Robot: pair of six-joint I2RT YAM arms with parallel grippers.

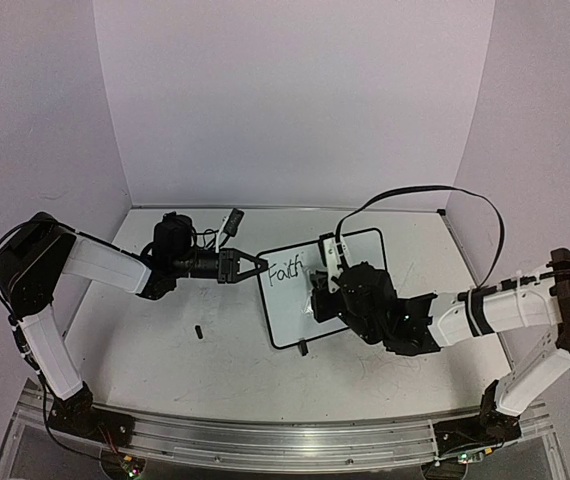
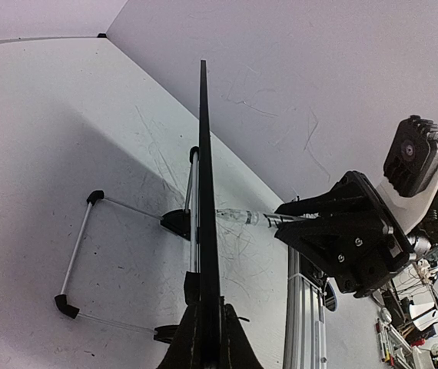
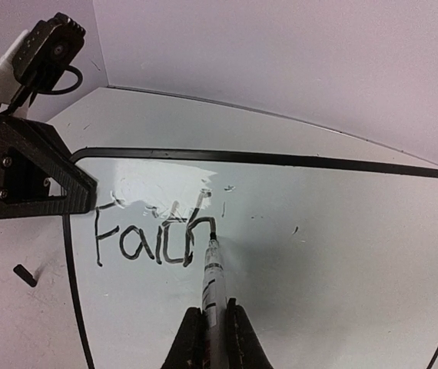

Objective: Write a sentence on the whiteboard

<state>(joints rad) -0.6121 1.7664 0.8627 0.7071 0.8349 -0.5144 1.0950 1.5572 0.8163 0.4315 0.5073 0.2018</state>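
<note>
Top external view: the whiteboard [image 1: 295,318] sits at frame centre on the table [image 1: 165,350], with an arm on each side.

1. Left gripper [image 1: 258,265]: enters from the left of the frame. Its fingers are closed on the whiteboard's left edge, near the upper corner. In the left wrist view the board appears edge-on as a thin black line running up from the clamped fingers [image 2: 196,342]. The wire stand [image 2: 78,250] projects to the left of that line.
2. Right gripper [image 1: 317,295]: lies over the board's middle, closed around a marker [image 3: 211,277]. In the right wrist view the marker runs up from between the fingers at bottom centre. Its tip touches the board at the foot of the final "h".
3. Sentence [image 3: 154,238]: only the word "Faith" is written, in black, in the board's upper left area.
4. A small black piece [image 1: 199,331] lies on the table, left of the board and apart from it.
</note>
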